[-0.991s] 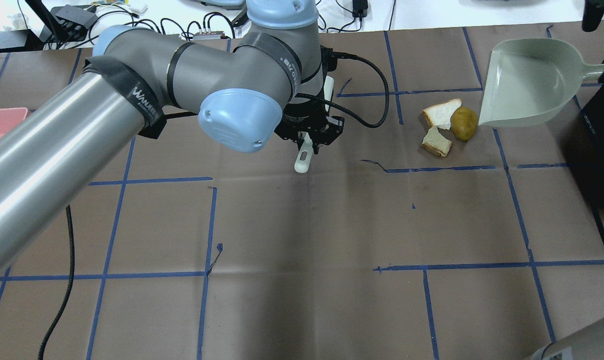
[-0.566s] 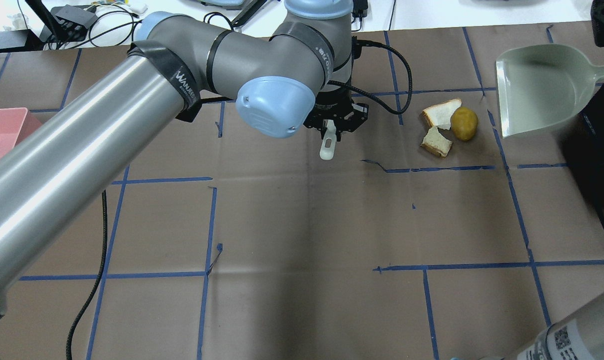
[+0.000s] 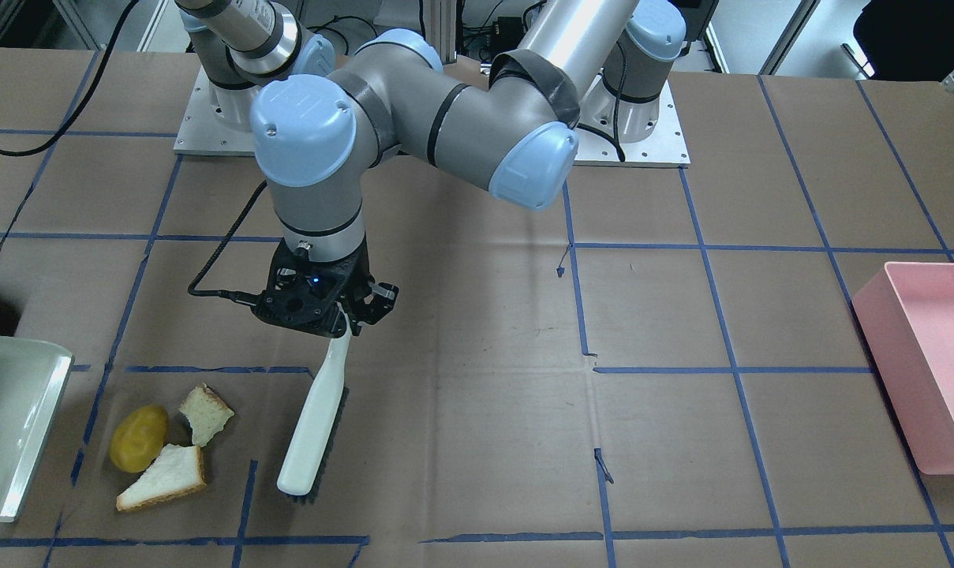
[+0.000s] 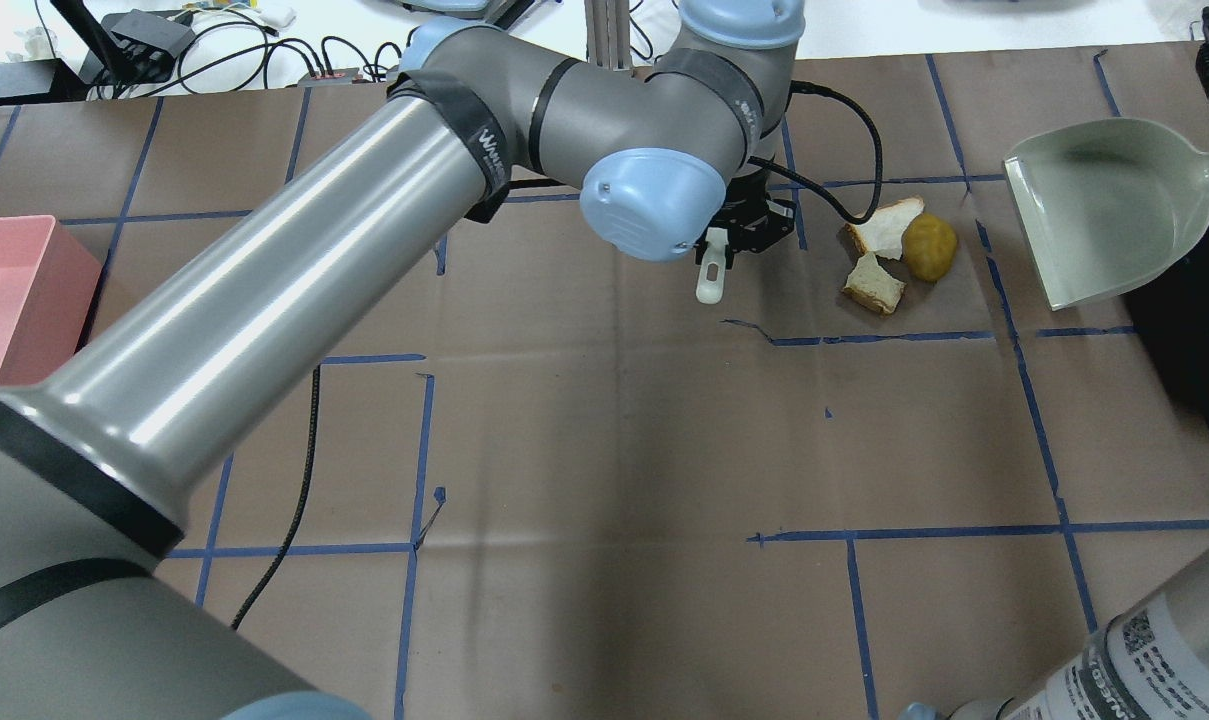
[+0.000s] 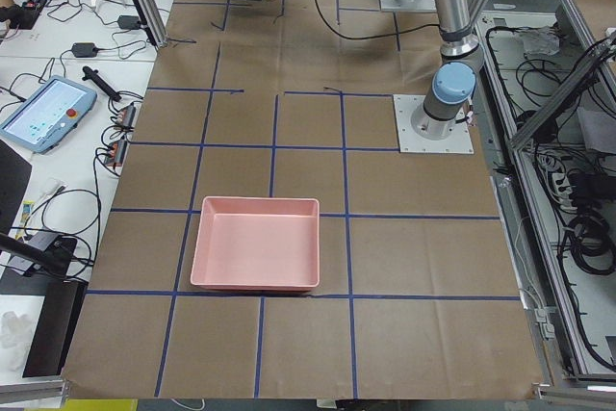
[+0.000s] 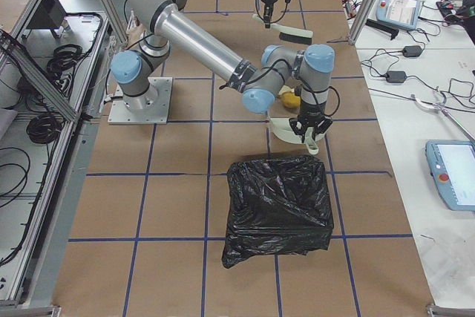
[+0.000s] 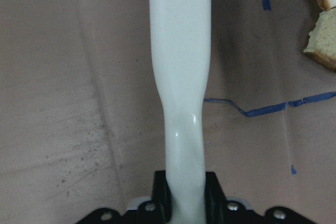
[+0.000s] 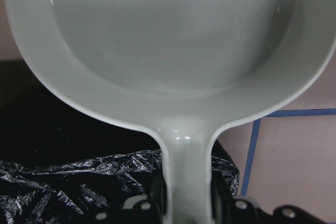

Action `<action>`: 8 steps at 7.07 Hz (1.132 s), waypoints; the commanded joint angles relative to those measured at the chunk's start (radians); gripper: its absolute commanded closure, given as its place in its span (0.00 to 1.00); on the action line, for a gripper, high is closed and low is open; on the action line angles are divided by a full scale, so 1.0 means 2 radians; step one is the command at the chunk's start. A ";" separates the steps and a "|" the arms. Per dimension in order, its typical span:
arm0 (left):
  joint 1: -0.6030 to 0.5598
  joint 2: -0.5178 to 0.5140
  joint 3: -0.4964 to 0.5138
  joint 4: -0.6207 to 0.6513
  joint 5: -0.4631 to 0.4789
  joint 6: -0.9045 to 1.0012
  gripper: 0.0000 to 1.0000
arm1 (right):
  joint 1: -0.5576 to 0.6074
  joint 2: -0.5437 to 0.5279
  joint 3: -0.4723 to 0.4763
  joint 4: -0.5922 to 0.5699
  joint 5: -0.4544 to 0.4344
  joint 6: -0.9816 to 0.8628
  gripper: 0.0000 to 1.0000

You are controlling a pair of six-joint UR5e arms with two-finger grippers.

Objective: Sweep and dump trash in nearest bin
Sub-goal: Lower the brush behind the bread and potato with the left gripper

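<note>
Since the earlier frames, the left gripper (image 3: 341,327) has carried the brush (image 3: 312,430) closer to the trash, while the dustpan (image 4: 1104,215) has drawn back from it. Left fingers pinch the white brush handle; the right gripper (image 8: 186,200) clamps the dustpan handle. The yellow lump (image 4: 929,247) and bread pieces (image 4: 882,226) lie on the table between brush and pan, clear of the pan's lip. Risk: across that gap, a sweep may roll the lump past the lip or scatter the bread.
</note>
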 commanded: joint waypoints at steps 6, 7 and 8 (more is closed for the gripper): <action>-0.077 -0.157 0.188 -0.078 0.007 -0.147 1.00 | 0.004 0.036 0.003 -0.017 0.061 0.007 1.00; -0.077 -0.166 0.198 -0.079 0.022 -0.155 1.00 | 0.004 0.037 0.004 -0.016 0.064 0.012 1.00; -0.082 -0.175 0.201 -0.080 0.043 -0.156 1.00 | 0.004 0.043 0.005 -0.012 0.065 0.013 1.00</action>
